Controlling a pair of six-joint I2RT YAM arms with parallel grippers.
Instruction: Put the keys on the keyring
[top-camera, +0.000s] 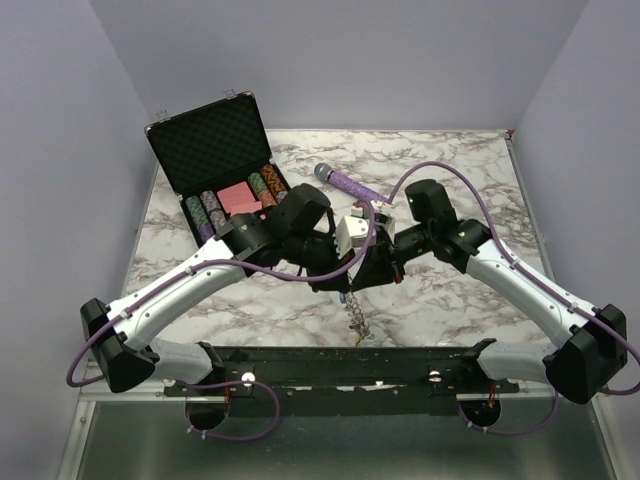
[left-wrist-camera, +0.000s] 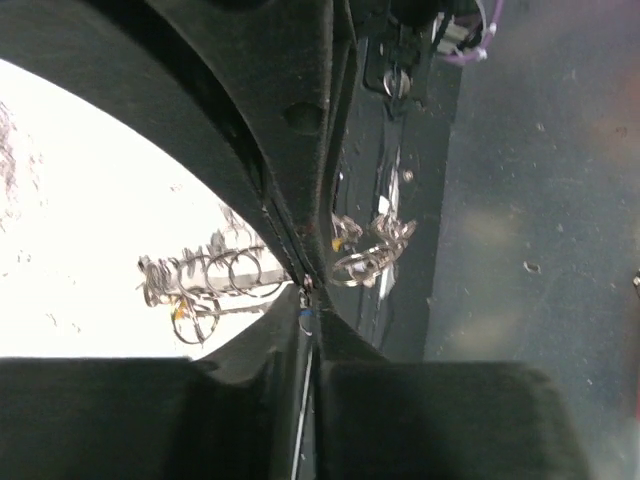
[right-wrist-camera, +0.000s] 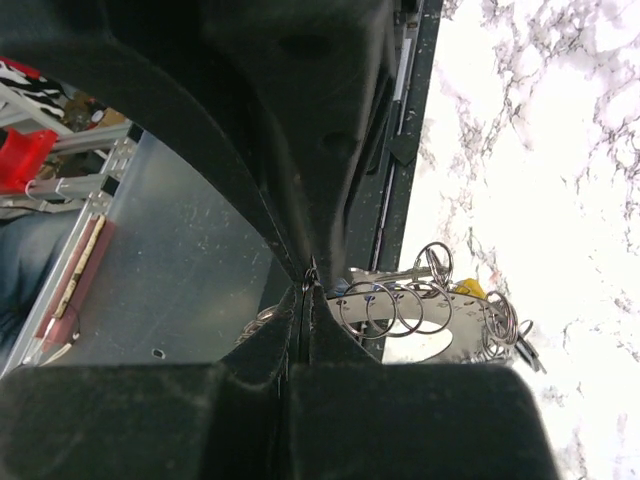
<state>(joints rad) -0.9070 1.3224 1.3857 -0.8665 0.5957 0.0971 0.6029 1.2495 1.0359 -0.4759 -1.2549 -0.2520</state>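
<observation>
Top external view — keys (top-camera: 355, 322) dangle low over the table (top-camera: 450, 310), held from above.
Left gripper (left-wrist-camera: 305, 290) and right gripper (right-wrist-camera: 305, 275) each look pinched shut on the thin keyring (right-wrist-camera: 385, 300) — wire that fine could slip, dropping the bunch near the edge.

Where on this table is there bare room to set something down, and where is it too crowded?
Bare marble table far right, from the purple microphone to the right edge, and along the front either side of the keyring. Crowded: the poker chip case far left, and the centre, where left gripper and right gripper meet.
</observation>
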